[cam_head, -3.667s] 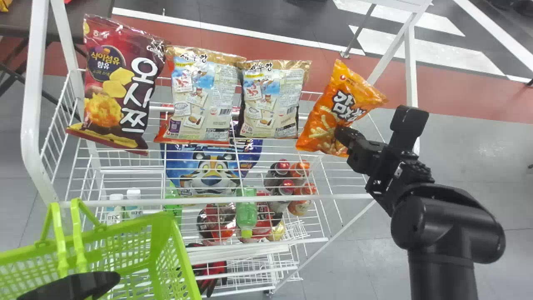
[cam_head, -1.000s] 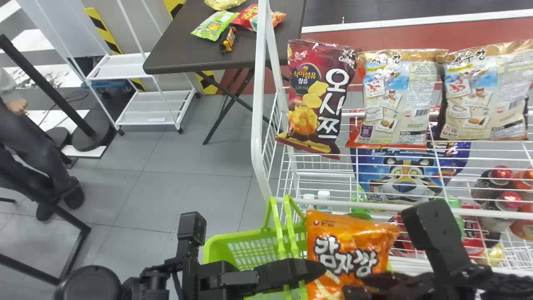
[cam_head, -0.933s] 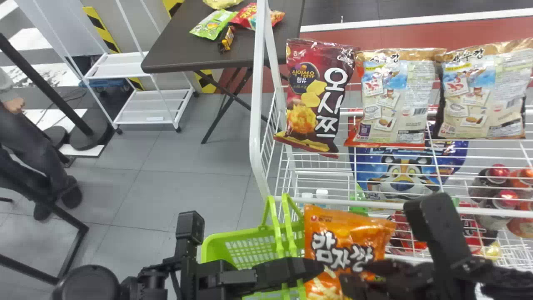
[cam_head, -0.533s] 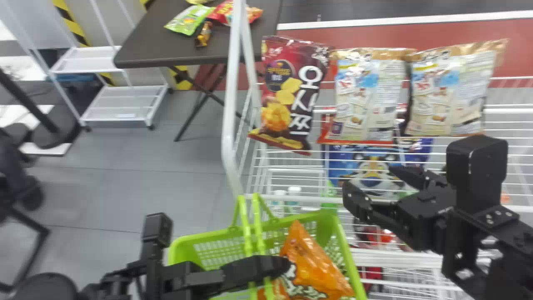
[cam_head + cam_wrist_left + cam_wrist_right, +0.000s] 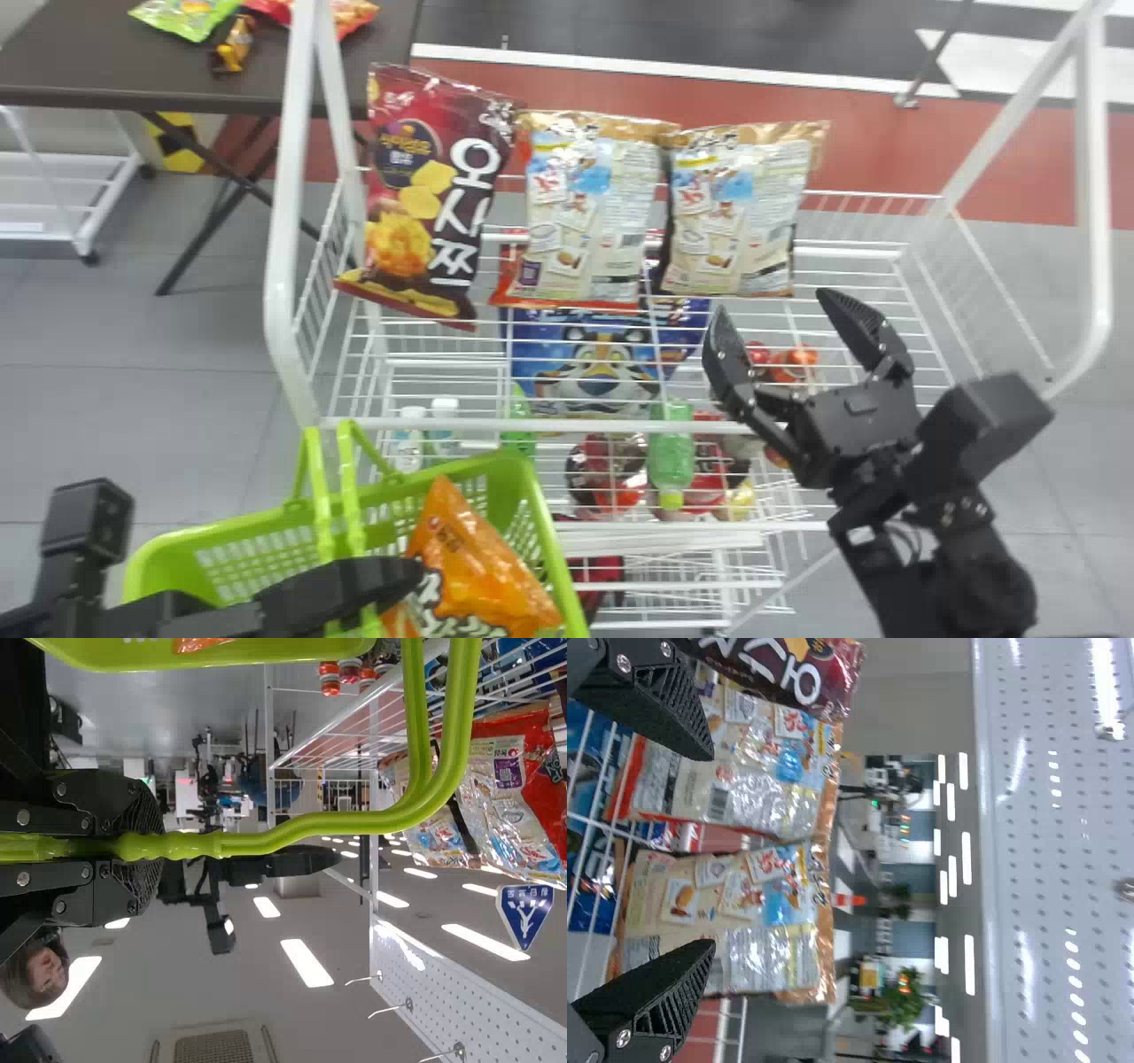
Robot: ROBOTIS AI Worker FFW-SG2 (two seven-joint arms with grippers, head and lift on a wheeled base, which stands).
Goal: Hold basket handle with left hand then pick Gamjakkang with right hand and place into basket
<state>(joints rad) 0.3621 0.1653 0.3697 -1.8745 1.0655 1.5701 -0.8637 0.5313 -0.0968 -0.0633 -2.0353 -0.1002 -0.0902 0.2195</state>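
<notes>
Three bags (image 5: 580,213) on wire rack (image 5: 549,426), grey floor (image 5: 213,425), left claw (image 5: 376,585) gripping handle (image 5: 354,822), right claw (image 5: 778,310) agape, empty

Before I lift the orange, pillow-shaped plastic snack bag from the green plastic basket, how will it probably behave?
The orange snack bag has creased film, so it will probably flex when squeezed. Its glossy surface may slip. It looks puffed, so it is likely light for its size.

The glossy orange Gamjakkang bag (image 5: 483,567) lies slanted inside the lime-green plastic basket (image 5: 248,554), one corner pointing toward the shelf. The basket's slim green handle (image 5: 352,496) is raised over the opening.
</notes>
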